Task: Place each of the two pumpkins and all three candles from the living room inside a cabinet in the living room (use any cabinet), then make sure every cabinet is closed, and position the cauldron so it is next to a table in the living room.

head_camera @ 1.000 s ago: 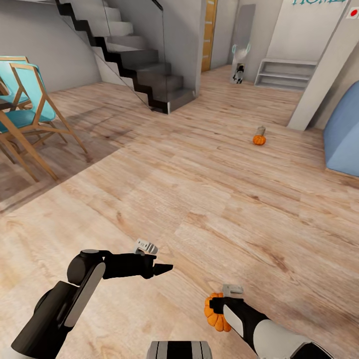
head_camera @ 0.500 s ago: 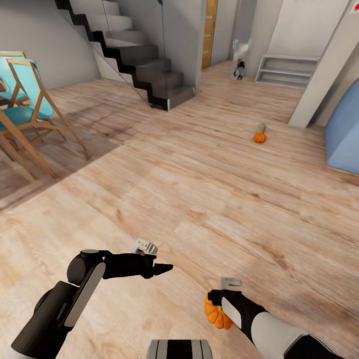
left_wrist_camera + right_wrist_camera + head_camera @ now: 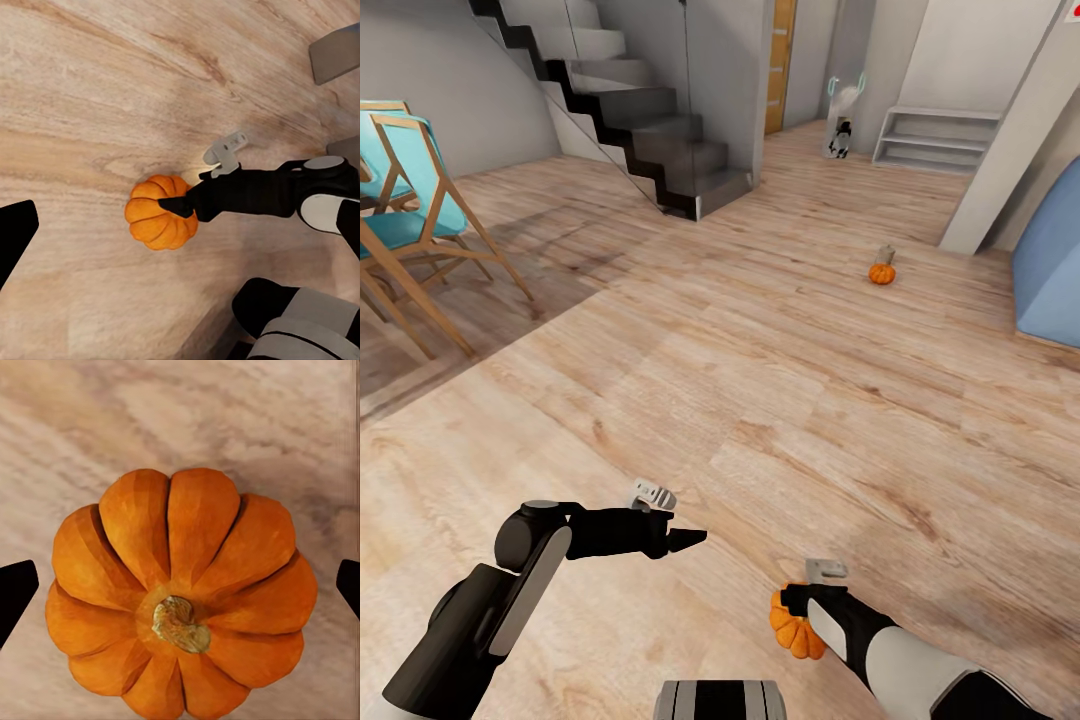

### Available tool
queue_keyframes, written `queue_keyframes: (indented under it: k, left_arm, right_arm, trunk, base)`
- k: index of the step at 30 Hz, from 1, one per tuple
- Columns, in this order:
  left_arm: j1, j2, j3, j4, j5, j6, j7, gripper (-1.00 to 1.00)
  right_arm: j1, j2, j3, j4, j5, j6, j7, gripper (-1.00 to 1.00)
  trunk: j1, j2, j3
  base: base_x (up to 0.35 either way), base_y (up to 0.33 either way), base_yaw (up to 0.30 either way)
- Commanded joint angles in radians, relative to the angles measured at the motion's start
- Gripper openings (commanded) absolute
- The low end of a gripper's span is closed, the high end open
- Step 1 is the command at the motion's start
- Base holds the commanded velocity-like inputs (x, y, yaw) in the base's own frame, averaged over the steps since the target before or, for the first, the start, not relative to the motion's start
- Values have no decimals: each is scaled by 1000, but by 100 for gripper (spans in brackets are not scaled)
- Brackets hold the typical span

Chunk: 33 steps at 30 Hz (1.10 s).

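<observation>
Your squat, ribbed orange pumpkin (image 3: pixel 180 600) sits between your right gripper (image 3: pixel 792 612) fingertips, which stand spread wide on either side — low over the wooden floor (image 3: pixel 760 380). Your left gripper (image 3: pixel 690 541) stands wide open, empty. A second pumpkin (image 3: pixel 881 273) lies far off — a grey-beige candle (image 3: pixel 885 254) just behind it.

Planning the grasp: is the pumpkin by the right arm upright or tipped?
Upright: the pumpkin sits on the floor, stem pointing up toward the right wrist camera.

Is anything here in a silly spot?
Yes. A pumpkin sits far off on the bare floor with a candle right behind it. Another pumpkin is at the right hand, upright with its stem up.
</observation>
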Motion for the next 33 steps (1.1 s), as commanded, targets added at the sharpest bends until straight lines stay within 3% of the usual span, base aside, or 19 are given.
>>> queue_keyframes:
  k: [1,22,27,33]
  left_arm:
    - [-1,0,0,0,-2,4,-3,100]
    - [-1,0,0,0,-2,4,-3,100]
    - [-1,0,-1,0,-2,4,-3,100]
    - [-1,0,-1,0,-2,4,-3,100]
  right_arm:
    - [0,-1,8,-2,-8,5,-7,100]
    - [0,4,11,-2,-6,5,-7,100]
    - [0,5,11,-2,-6,5,-7,100]
    - [0,2,11,-1,-7,5,-7,100]
  trunk:
    - [0,0,-1]
    - [0,0,-1]
    - [2,-1,-20]
    - [2,-1,-20]
  base:
    - [0,0,0]
    - [0,0,0]
    - [0,0,0]
    - [0,0,0]
